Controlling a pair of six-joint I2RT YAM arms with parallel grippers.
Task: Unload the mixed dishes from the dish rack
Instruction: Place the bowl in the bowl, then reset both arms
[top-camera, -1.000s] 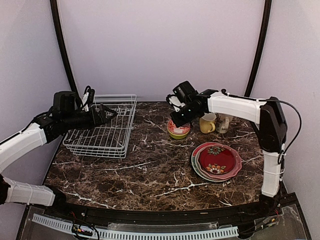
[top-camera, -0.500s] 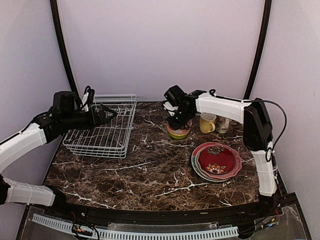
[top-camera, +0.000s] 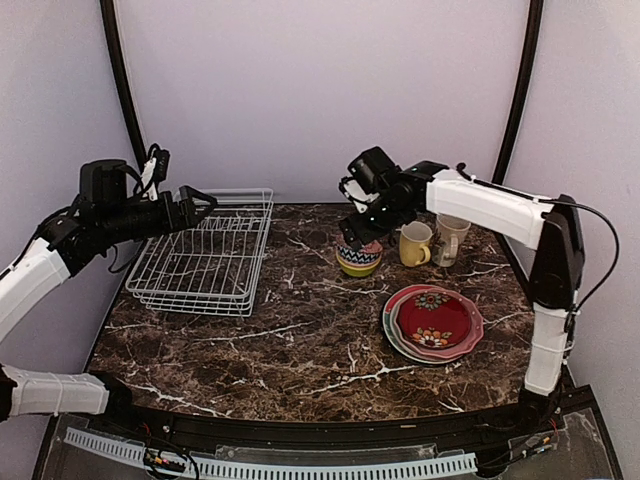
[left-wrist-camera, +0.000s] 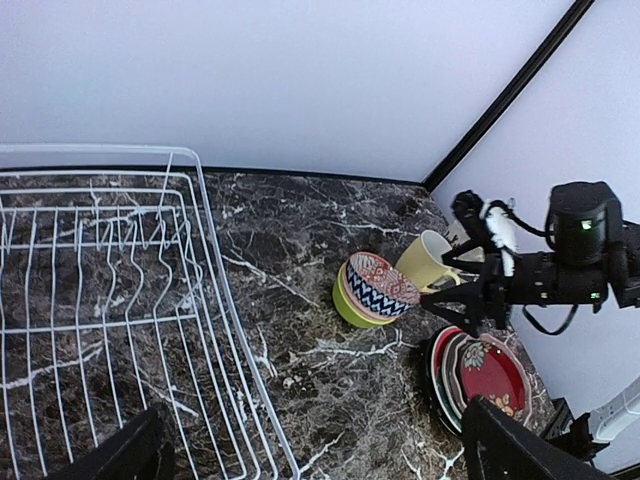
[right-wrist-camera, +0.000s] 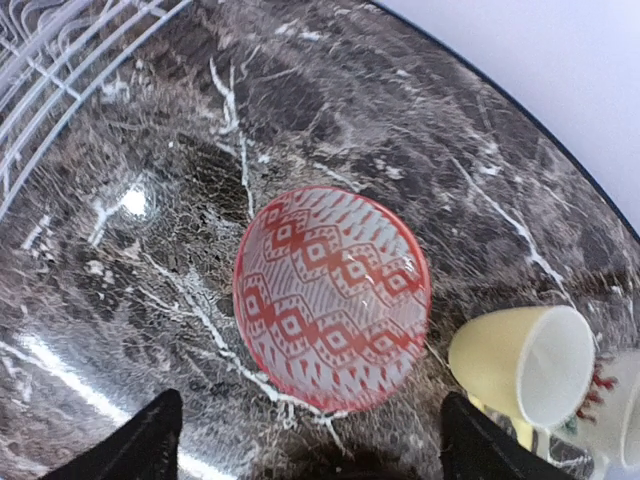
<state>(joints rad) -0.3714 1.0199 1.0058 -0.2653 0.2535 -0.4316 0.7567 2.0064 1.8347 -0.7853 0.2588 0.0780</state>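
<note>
The dish rack (top-camera: 205, 258), a white wire basket, stands at the back left with nothing in it; its wires fill the left of the left wrist view (left-wrist-camera: 100, 300). My left gripper (top-camera: 205, 203) hovers open over its far left side. A red-and-white patterned bowl (right-wrist-camera: 330, 295) with a blue zigzag outside sits nested in the lime-green bowl (left-wrist-camera: 350, 305). This stack (top-camera: 358, 260) lies directly under my right gripper (top-camera: 357, 233), which is open just above it and apart from it. A yellow mug (top-camera: 415, 245) and a cream patterned mug (top-camera: 450, 236) stand to the right. Red floral plates (top-camera: 432, 322) are stacked front right.
The dark marble table (top-camera: 300, 340) ends at a curved front edge. Black curved poles (top-camera: 520, 90) rise against the back wall on both sides. The mugs stand close to the bowl stack, and the yellow mug (right-wrist-camera: 530, 370) lies just right of my right fingers.
My right gripper has opened and lifted slightly, leaving the patterned bowl on the bowl stack. My left arm has risen and drawn back to the left over the rack, still open.
</note>
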